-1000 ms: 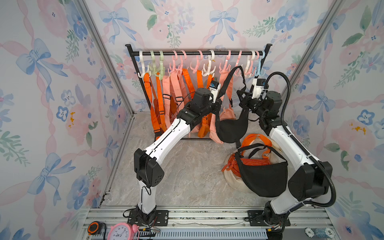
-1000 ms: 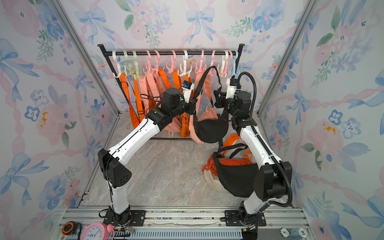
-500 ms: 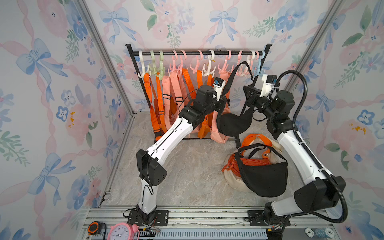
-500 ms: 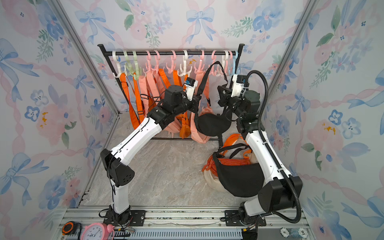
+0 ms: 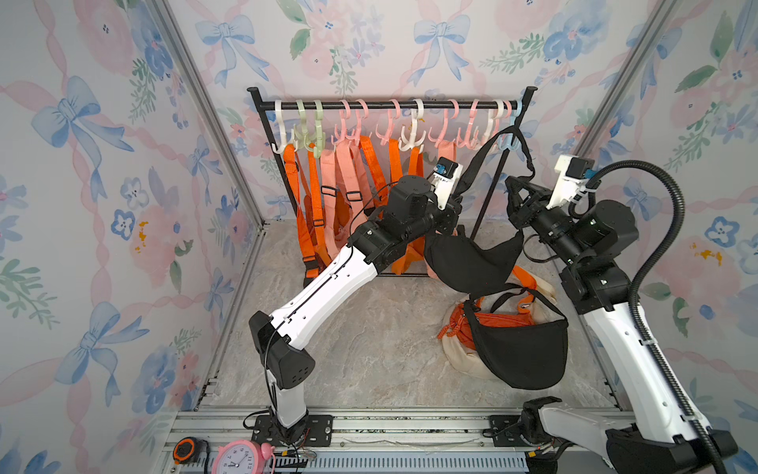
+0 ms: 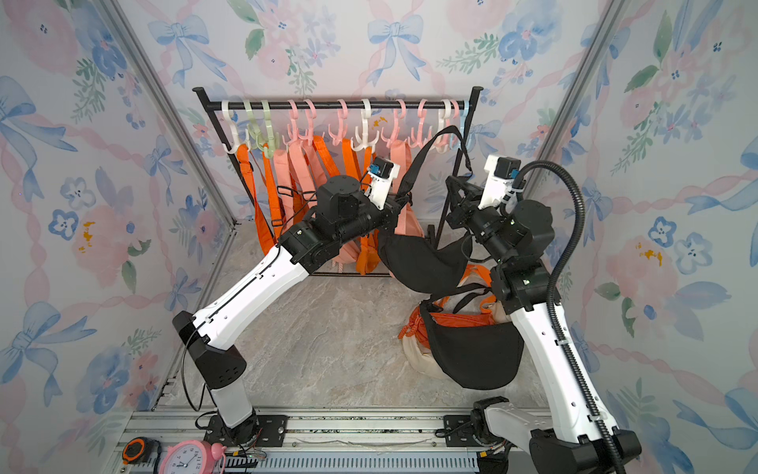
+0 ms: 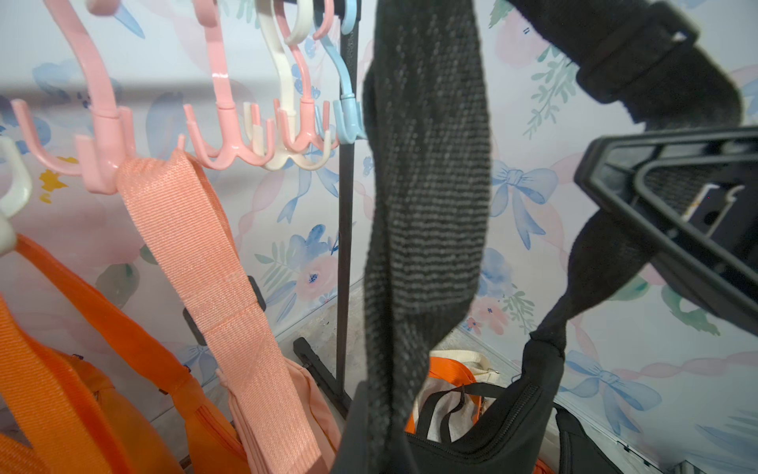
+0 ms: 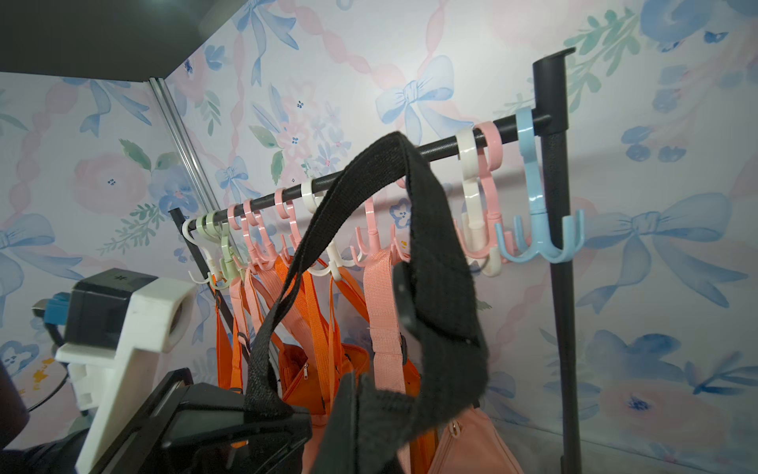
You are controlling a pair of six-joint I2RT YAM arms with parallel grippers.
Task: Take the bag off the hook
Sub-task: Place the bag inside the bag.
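A black bag point(image 5: 471, 262) point(image 6: 426, 262) hangs in the air between my two arms, in front of the rack. Its black strap point(image 5: 478, 160) point(image 8: 426, 230) rises in a loop that peaks beside the pale blue hook point(image 5: 510, 141) point(image 8: 541, 242). In the right wrist view that hook's prongs are bare and the loop stands in front of the rail. My left gripper point(image 5: 455, 205) point(image 7: 381, 431) is shut on one leg of the strap. My right gripper point(image 5: 514, 191) point(image 8: 357, 427) is shut on the other leg, near the rack's right post.
The black rack rail point(image 5: 369, 106) carries several plastic hooks with orange and peach bags point(image 5: 328, 197) hanging at its left and middle. A pile of bags point(image 5: 521, 353), black, orange and cream, lies on the floor at the right. A pink clock point(image 5: 238, 455) sits at the front edge.
Both grippers have carried the strap up and to the right. The loop's peak has shifted toward the blue hook, and the bag's body has risen and stretched between the arms.
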